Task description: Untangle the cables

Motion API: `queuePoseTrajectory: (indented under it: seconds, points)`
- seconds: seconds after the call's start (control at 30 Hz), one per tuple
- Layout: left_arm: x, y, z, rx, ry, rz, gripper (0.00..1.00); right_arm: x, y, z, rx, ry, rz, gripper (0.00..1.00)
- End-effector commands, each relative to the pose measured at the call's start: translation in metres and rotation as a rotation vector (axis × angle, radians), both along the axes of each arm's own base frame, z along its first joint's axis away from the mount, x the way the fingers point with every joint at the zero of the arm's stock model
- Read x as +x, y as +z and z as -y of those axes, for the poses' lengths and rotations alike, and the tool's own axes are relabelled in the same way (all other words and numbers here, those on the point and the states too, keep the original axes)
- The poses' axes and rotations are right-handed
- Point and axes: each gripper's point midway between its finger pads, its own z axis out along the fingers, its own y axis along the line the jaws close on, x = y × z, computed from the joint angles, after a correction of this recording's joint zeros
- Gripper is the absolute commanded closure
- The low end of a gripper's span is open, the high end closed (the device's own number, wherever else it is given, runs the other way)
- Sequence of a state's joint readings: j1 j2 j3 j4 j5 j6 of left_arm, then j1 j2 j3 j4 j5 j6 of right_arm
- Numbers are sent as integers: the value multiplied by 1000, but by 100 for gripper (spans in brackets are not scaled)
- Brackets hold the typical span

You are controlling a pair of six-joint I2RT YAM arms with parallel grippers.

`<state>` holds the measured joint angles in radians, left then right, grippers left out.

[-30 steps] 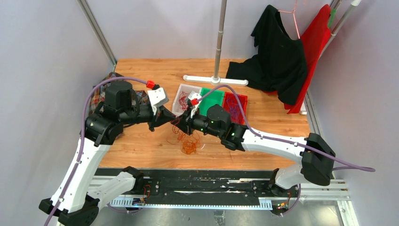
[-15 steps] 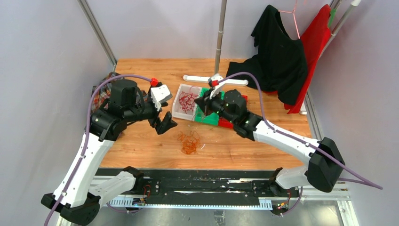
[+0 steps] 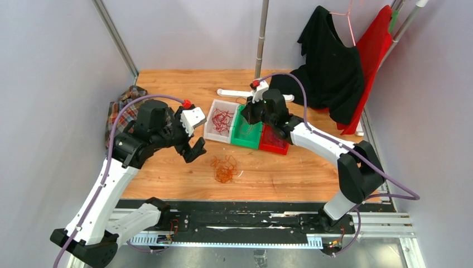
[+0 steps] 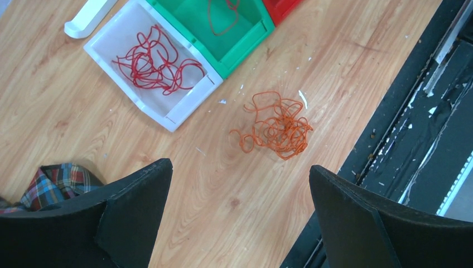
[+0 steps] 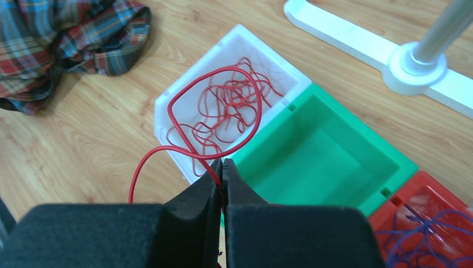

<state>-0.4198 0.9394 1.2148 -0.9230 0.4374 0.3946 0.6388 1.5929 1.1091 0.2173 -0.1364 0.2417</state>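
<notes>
We see the wooden table (image 3: 312,167) stretching under both tools. Far beyond the right gripper (image 3: 245,116), a black garment (image 3: 329,72) and a red garment (image 3: 375,61) hang at the back corner. A plaid cloth (image 3: 120,111) lies bunched behind the left gripper (image 3: 195,149), on its outer side. A white stand base (image 3: 234,92) rests on the table just past the right gripper.

Three bins sit touching in a row. The white bin (image 3: 207,133) is between the two grippers, the green bin (image 3: 245,139) is directly beneath the right gripper, and the red bin (image 3: 276,146) is on that gripper's outer side.

The left gripper hangs above the table with its fingers spread wide and nothing between them. In its wrist view the orange clump (image 4: 277,125) lies on bare wood below and just ahead of the gap. The red cables (image 4: 153,64) are coiled in the white bin further ahead.

The right gripper's fingers are pressed together, pinching a single red wire (image 5: 170,109). The wire loops up in front of the tips, over the white bin. Its far end seems to dangle toward the green bin, though we cannot tell where it ends. Purple wires (image 5: 424,234) lie in the red bin, off to this gripper's side.
</notes>
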Motion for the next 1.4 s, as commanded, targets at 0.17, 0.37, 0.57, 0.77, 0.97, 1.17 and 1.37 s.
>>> queuePoseTrajectory:
  seconds: [0.17, 0.37, 0.57, 0.77, 0.97, 1.17, 1.37]
  points:
    - [1, -21, -7, 60, -16, 5, 2, 14, 62, -46, 199, 108, 25, 99]
    - [3, -27, -6, 76, -28, -7, 2, 38, 52, -85, 206, 159, -7, 99]
    - [4, -30, -5, 85, -44, -11, 2, 72, -4, -114, 133, 158, -85, 99]
    - [7, -30, -8, 106, -47, 14, 2, 88, -51, -117, 13, 135, -151, 96]
    - [10, -24, -12, 123, -37, 46, 2, 78, -51, -100, -22, 115, -130, 72]
    - [14, -22, -13, 136, -28, 56, 2, 61, -37, -91, -53, 128, -104, 54]
    - [21, -27, -16, 154, -1, 57, 2, 51, -18, -86, -59, 125, -80, 58]
